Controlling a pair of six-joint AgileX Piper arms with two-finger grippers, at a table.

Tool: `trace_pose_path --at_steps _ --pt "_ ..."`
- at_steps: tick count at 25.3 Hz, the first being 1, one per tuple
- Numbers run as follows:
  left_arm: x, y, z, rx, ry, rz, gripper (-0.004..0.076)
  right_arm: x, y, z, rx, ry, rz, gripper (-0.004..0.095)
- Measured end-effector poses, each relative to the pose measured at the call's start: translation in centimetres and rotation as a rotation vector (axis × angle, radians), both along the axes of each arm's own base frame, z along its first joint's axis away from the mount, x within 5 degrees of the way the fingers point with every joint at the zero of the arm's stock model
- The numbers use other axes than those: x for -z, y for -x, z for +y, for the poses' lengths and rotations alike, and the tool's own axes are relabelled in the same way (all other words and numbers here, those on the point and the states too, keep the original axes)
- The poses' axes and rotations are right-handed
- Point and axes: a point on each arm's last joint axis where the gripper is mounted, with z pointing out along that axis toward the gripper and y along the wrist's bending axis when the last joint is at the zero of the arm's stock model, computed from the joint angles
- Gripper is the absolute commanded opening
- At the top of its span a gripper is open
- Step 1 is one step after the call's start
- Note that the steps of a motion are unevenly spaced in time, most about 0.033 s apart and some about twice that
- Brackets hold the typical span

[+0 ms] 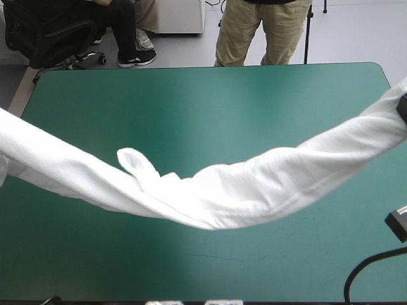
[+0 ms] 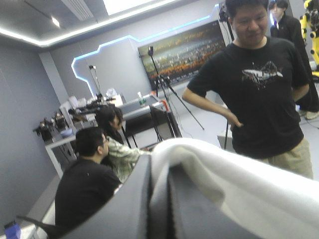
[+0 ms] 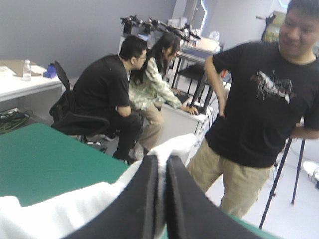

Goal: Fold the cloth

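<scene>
While strung between both arms, T-shirt (image 1: 216, 190) seen as one long white band across the table (image 1: 191, 95), high at the left and right edges, sagging lowest near the middle, toward the near side; small loop (image 1: 135, 160) standing up from the band left of centre. Contact between sag and table: cannot tell. Left gripper (image 2: 159, 167): black fingers (image 2: 132, 199) clenched on a fold of the T-shirt, white sheet draped over and past the tips. Right gripper (image 3: 162, 160): fingers likewise pinched together, T-shirt edge caught between them, more of it bunched beside the gripper, table beyond.
</scene>
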Motion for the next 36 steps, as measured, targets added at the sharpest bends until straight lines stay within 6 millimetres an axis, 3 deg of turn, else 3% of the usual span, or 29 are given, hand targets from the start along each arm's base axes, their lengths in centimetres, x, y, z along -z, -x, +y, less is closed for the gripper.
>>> trace_pose_path --at_steps 9,11,12,18,22,24,25,28,31,32,34,36 --pt "3.1 -3.1 -1.1 -0.096 0.074 0.331 -0.0009 6.2 -8.4 -1.3 0.074 -0.011 0.37 -0.0007" --pt "4.7 -4.8 -2.0 -0.127 0.052 0.399 -0.0009 7.5 -10.6 -1.6 0.09 -0.015 0.453 -0.0007" --pt "7.1 -7.4 -3.4 -0.181 0.012 0.489 -0.0009 8.9 -13.2 -1.9 0.098 -0.018 0.536 -0.0006" --pt "14.5 -17.5 -9.3 -0.294 -0.11 0.593 -0.0009 13.0 -21.8 -2.8 0.119 -0.016 0.744 -0.0007" --pt "19.9 -26.2 -13.2 -0.267 -0.157 0.653 -0.0008 16.7 -27.9 -3.5 0.133 -0.019 0.85 -0.0008" --pt "24.6 -34.4 -14.7 -0.285 -0.12 0.743 -0.0008 22.0 -34.3 -4.2 0.168 -0.036 0.938 -0.0007" --pt "25.4 -36.0 -14.9 -0.286 -0.116 0.767 -0.0008 23.0 -35.6 -4.4 0.178 -0.043 0.942 -0.0007" --pt "30.0 -43.9 -16.3 -0.218 -0.094 0.956 -0.0009 28.7 -41.6 -5.1 0.221 -0.06 0.978 0.0063" --pt "32.6 -46.9 -17.6 -0.131 -0.035 1.032 -0.0008 31.6 -44.6 -5.6 0.237 -0.037 1.009 0.0417" --pt "33.7 -47.5 -18.0 -0.11 -0.036 1.053 -0.0008 32.6 -45.4 -5.7 0.242 -0.028 1.019 0.0488" --pt "34.4 -47.7 -18.2 -0.091 -0.053 1.081 0.0011 33.2 -46.1 -5.8 0.248 -0.025 1.015 0.0567" --pt "34.6 -47.7 -18.0 -0.076 -0.076 1.097 0.0086 33.1 -46.4 -5.9 0.253 -0.027 0.998 0.0567"
